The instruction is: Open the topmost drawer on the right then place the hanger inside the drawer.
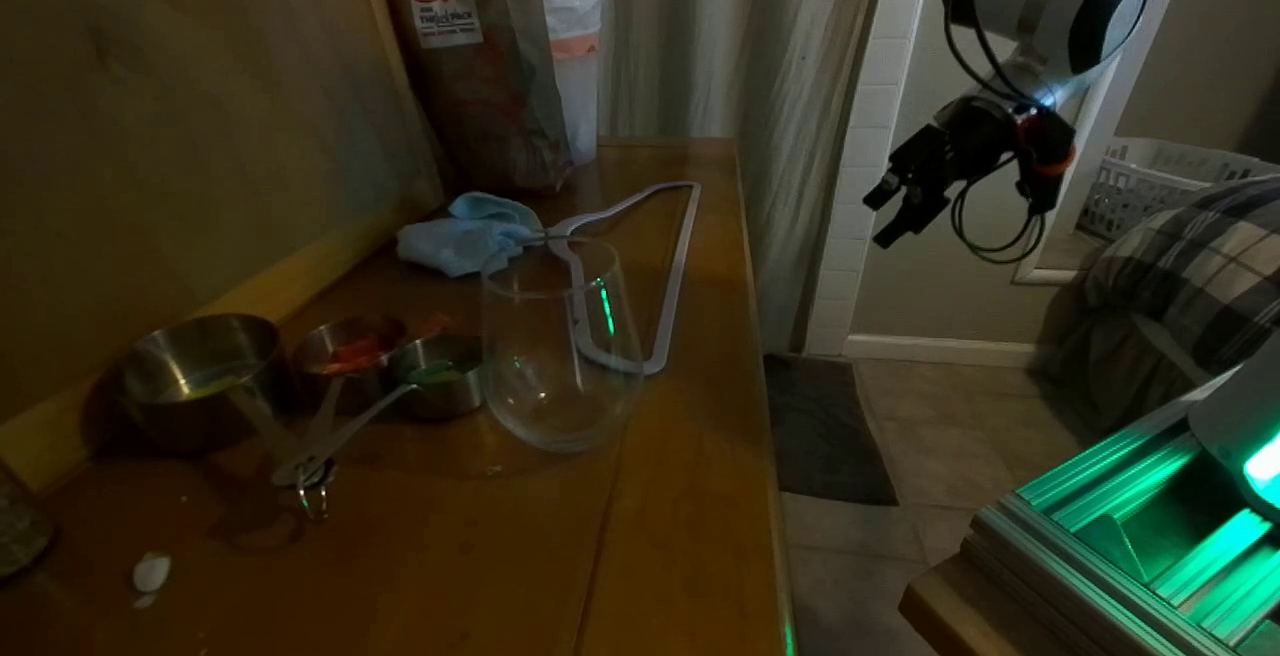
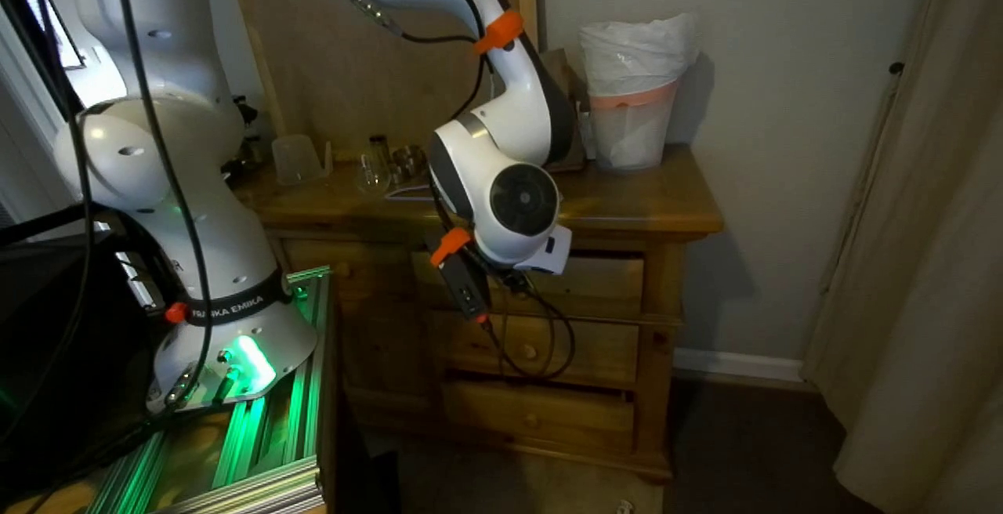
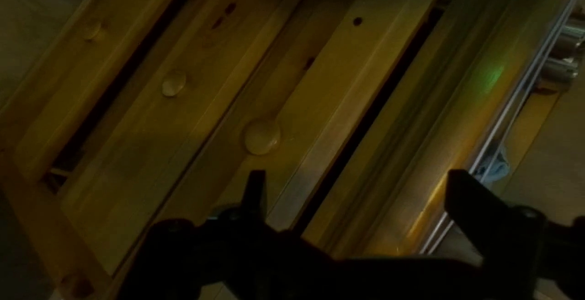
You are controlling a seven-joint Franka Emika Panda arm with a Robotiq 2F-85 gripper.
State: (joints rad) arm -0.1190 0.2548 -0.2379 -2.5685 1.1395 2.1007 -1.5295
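the jaws stand spread, holding nothing, before the top drawer (image 3: 327,94). the hanger (image 1: 680,268) lies on the worktop (image 1: 690,496), partly seen through a glass (image 1: 545,406): light, stiff, perhaps slick plastic, i'd guess, best pinched across its long bar (image 1: 686,239), clear of the glass.

Top drawer (image 2: 605,285) partly hidden (arm (image 2: 517,122) in front), wrist-view cups (image 3: 556,72) cropped
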